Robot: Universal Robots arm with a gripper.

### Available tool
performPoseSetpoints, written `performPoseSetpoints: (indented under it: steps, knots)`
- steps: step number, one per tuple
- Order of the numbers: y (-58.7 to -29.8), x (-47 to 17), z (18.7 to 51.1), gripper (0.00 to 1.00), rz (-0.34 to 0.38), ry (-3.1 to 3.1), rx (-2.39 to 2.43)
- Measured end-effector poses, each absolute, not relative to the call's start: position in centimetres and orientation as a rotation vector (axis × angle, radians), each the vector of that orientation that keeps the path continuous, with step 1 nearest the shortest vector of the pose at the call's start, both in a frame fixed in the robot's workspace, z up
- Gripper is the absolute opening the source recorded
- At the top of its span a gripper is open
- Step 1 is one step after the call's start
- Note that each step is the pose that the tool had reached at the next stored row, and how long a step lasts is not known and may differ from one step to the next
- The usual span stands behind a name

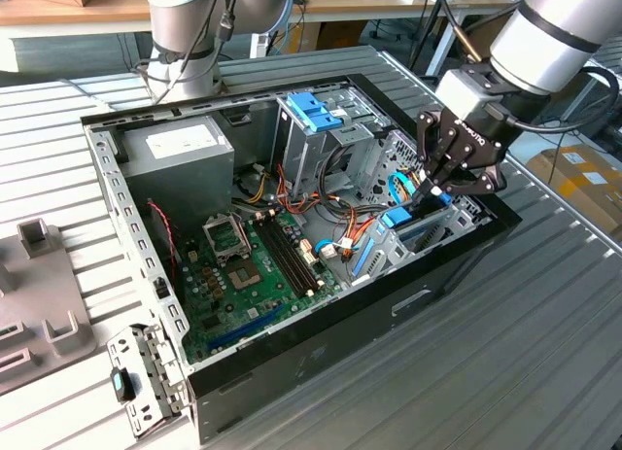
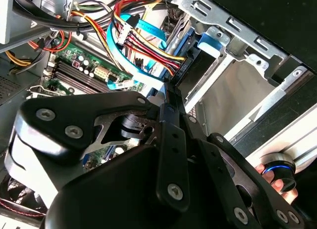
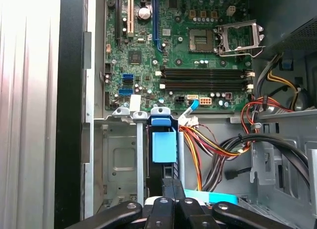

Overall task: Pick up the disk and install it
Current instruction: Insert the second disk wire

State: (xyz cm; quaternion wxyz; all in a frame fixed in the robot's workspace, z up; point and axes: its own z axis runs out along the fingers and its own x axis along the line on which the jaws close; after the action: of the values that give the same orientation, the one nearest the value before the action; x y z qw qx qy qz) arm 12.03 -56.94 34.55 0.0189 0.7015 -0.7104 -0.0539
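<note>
The disk (image 1: pixel 400 218) stands on edge in the metal drive bay at the case's end on the exterior view's right, its blue carrier rail uppermost. In the first wrist view the disk (image 3: pixel 163 145) is a dark slab with a blue tab between the bay walls. My black gripper (image 1: pixel 434 192) hangs right above it, fingers drawn together, tips against the disk's end. The same closed gripper (image 3: pixel 173 182) sits over the slab. In the second wrist view the gripper (image 2: pixel 171 88) meets the disk (image 2: pixel 190 66) beside bundled cables.
The open computer case (image 1: pixel 117 197) holds a motherboard (image 1: pixel 253 265), a grey power-supply box (image 1: pixel 180 149) and a light-blue latch on a metal cage (image 1: pixel 316 110). Coloured cables (image 1: pixel 335 231) run beside the bay. A grey fixture (image 1: pixel 39 294) and a loose bracket (image 1: pixel 146 372) lie outside the case.
</note>
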Motion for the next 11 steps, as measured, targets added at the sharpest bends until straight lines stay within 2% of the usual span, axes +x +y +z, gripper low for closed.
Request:
performPoseSetpoints:
  steps: [11]
  knots:
    - [-57.12,12.4,35.3,0.11,-0.169,-2.205,2.177]
